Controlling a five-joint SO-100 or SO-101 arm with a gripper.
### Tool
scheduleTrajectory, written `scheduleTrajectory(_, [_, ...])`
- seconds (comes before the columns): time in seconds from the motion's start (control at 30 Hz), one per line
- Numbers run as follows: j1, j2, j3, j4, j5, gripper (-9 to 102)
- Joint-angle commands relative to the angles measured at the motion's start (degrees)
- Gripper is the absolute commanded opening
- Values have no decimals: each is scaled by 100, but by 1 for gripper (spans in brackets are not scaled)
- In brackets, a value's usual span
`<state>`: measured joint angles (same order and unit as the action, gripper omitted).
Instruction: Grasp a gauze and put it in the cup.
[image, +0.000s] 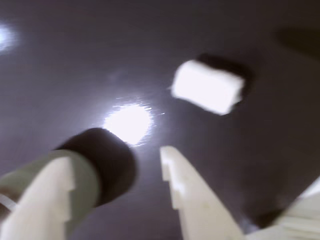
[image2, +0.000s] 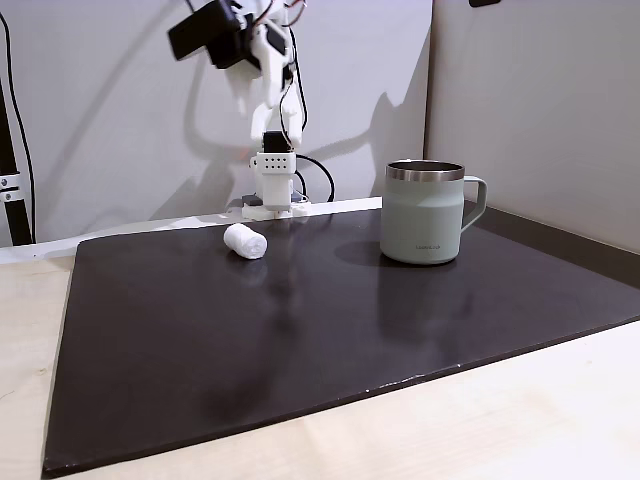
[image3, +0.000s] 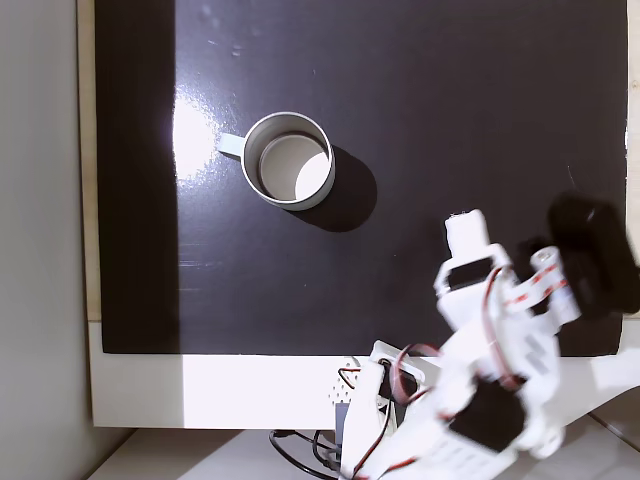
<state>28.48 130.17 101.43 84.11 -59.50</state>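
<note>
Currently I see the gauze (image2: 245, 241), a small white soft roll, lying on its side on the dark mat (image2: 300, 340) left of the cup (image2: 423, 212), well apart. Hand (image: 115, 172) raised above it, fingers apart, empty.

Wrist cam blurred, mat (image: 60, 60) glare.

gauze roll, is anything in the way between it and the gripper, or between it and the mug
Nothing visible blocks either path. In the wrist view the small white soft gauze roll lies alone on the dark mat, ahead of the open white plastic fingers. In a fixed view, bare mat separates the roll from the pale grey-green metal mug.
</note>
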Motion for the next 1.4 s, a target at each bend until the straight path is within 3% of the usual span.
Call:
scheduleTrajectory(0.0, [343,-747,-809,176,-844,26])
scheduleTrajectory(0.3, [791,-1916,-1213,809,-3612,34])
scheduleTrajectory(0.47, [861,-2320,-1406,923,-4597,34])
scheduleTrajectory(0.67, [668,-3428,-2250,1564,-4922,34])
scheduleTrajectory(1.37, [615,-5581,-2689,1556,-4904,32])
